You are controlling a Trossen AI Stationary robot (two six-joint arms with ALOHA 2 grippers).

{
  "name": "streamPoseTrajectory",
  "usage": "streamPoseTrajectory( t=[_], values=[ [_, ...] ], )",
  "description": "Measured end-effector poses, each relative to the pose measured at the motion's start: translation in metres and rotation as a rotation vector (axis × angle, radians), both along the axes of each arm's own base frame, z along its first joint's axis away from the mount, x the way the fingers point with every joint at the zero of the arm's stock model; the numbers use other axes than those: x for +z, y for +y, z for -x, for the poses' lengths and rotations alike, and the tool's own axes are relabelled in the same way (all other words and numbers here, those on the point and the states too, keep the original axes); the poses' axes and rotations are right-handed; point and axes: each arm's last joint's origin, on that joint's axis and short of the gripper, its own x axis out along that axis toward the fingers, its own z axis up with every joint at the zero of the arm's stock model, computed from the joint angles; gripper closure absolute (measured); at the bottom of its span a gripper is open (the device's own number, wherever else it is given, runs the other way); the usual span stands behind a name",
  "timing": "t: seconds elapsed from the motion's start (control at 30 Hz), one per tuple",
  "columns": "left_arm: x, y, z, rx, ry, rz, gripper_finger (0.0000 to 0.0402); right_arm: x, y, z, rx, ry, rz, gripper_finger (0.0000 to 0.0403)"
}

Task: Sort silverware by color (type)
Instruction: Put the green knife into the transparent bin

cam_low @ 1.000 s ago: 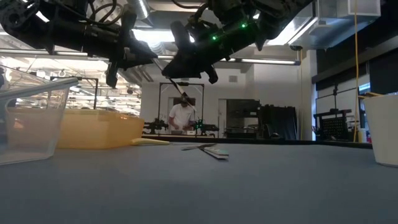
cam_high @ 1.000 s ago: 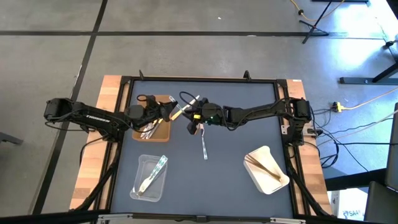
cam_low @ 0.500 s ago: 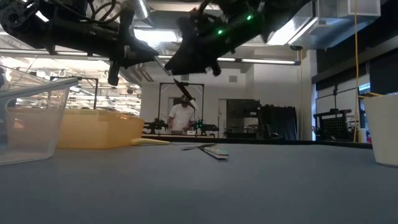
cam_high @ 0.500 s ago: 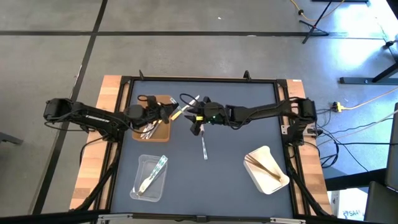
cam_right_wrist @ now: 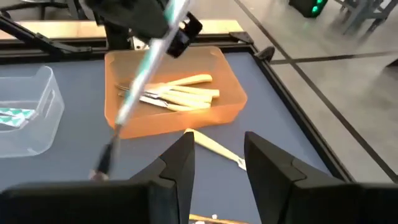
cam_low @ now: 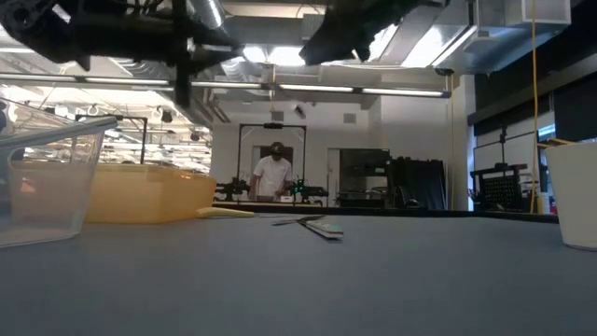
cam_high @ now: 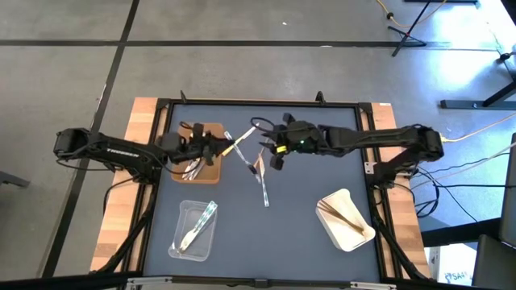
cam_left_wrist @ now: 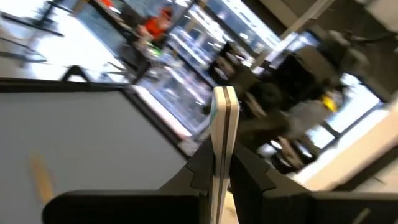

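Note:
My left gripper (cam_high: 219,147) hovers over the right edge of the brown tray (cam_high: 211,171), shut on a slim clear utensil (cam_high: 239,152). The right wrist view shows this utensil as a long slanted strip (cam_right_wrist: 146,68). My right gripper (cam_high: 276,155) hangs open and higher, to the right of that utensil, with nothing between its fingers (cam_right_wrist: 180,163). Pale yellow utensils (cam_right_wrist: 181,93) lie in the brown tray (cam_right_wrist: 233,102). Two loose utensils (cam_high: 263,182) rest flat on the mat below my right gripper, and a pale yellow one (cam_right_wrist: 215,148) lies beside the tray. My left gripper pinches the clear utensil near one end (cam_left_wrist: 220,163) between its two fingers (cam_left_wrist: 250,175), seen edge-on in the left wrist view. The fingers come level from the table's left and cross the utensil at a slant. Its long free part (cam_right_wrist: 127,102) sticks out past the fingertips, clear of the table.
A clear tray (cam_high: 184,242) with a utensil in it stands near the front left. A white tray (cam_high: 355,229) holding tan wooden utensils sits at the front right. The dark mat between the trays is bare. A person stands in the room beyond the table (cam_low: 272,177).
My right gripper has drawn away from the clear utensil, rising and going toward the table's right edge. My left gripper has kept the utensil, risen a little and turned, and the utensil's free end still points toward the near right.

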Motion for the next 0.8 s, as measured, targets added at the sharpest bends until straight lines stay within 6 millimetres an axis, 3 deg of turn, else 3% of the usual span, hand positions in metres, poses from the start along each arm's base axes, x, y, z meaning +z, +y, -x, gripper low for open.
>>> streamPoseTrajectory(
  t=[0.13,0.33,0.43,0.57,0.7,0.8],
  values=[
    [0.019,-0.003,-0.009,-0.123,-0.004,-0.013,0.0374,0.005,0.001,0.011,0.0,0.043,-0.002,0.0276],
    [0.055,-0.007,-0.024,-0.32,0.203,0.021,0.0374,0.0,0.001,0.017,-0.001,0.126,-0.008,0.0276],
    [0.072,-0.009,-0.024,-0.382,0.347,0.064,0.0374,-0.003,0.001,0.019,0.01,0.16,-0.018,0.0276],
    [0.096,-0.012,-0.021,-0.469,0.411,0.1,0.0373,-0.005,0.001,0.02,0.012,0.188,-0.021,0.0276],
    [0.108,-0.019,-0.016,-0.555,0.465,0.125,0.0373,-0.007,0.001,0.021,0.012,0.204,-0.021,0.0276],
    [0.104,-0.028,-0.013,-0.599,0.536,0.143,0.0373,-0.006,0.002,0.021,0.01,0.2,-0.026,0.0276]
  ],
)
